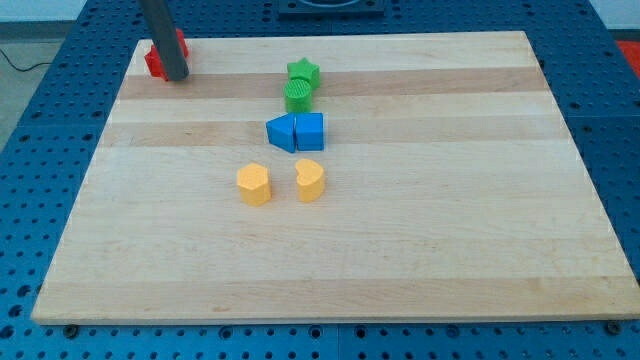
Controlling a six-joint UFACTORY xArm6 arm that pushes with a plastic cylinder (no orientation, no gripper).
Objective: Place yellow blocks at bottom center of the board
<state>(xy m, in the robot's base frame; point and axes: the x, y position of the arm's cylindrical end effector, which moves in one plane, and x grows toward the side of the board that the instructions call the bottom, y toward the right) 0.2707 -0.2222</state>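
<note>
Two yellow blocks lie side by side a little left of the board's middle: a yellow hexagonal block (pixel 254 184) and, to its right, a yellow heart-like block (pixel 311 180). My tip (pixel 175 76) rests near the board's top left corner, right against red blocks (pixel 157 58) that the rod partly hides. The tip is far up and left of the yellow blocks.
A green star block (pixel 303 72) and a green round block (pixel 299 96) sit at the top centre. Below them a blue triangular block (pixel 282 132) touches a blue cube-like block (pixel 310 131), just above the yellow blocks. The wooden board (pixel 450 230) lies on a blue perforated table.
</note>
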